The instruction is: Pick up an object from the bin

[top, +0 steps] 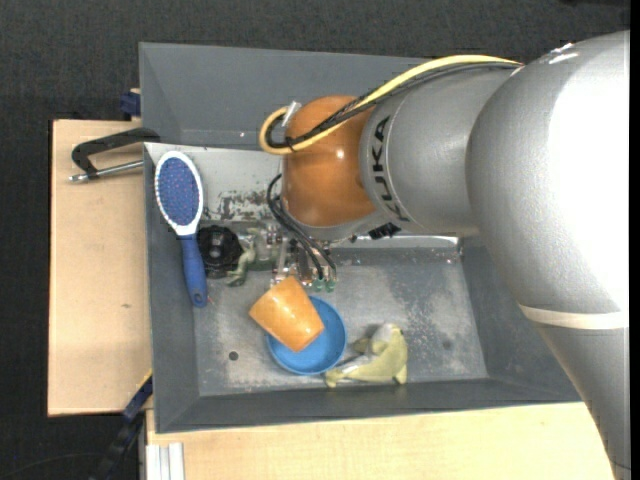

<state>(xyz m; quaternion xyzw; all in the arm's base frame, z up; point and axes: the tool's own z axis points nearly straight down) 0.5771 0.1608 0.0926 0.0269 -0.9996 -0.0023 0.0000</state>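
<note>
In the camera view the pick looks barely begun. The hand (300, 260) is down inside the bin (430, 298), hanging below the arm's orange cover (320, 168), just beyond the upper edge of an orange cup (287, 313). I cannot tell whether the hand is open or closed, as the wrist and its cables hide too much of it. Nothing can be seen gripped or lifted. The cup lies tilted, partly on a blue dish (328, 353) near the middle of the bin's front. I judge that the grasp itself, the lift and the carry out of the bin are all left to do.

The bin's floor is bare grey metal, scuffed and speckled (most worn along the back, near the hand), so things will probably slide on it rather than catch. Room is tight on the hand's left, where a small black thing (213, 248) sits close by, with a blue hairbrush (180, 196) beyond it against the left wall. A yellowish crumpled piece (380, 363) lies just right of the dish at the front wall. The floor to the right is open, though the arm (480, 158) hangs over much of that side.
</note>
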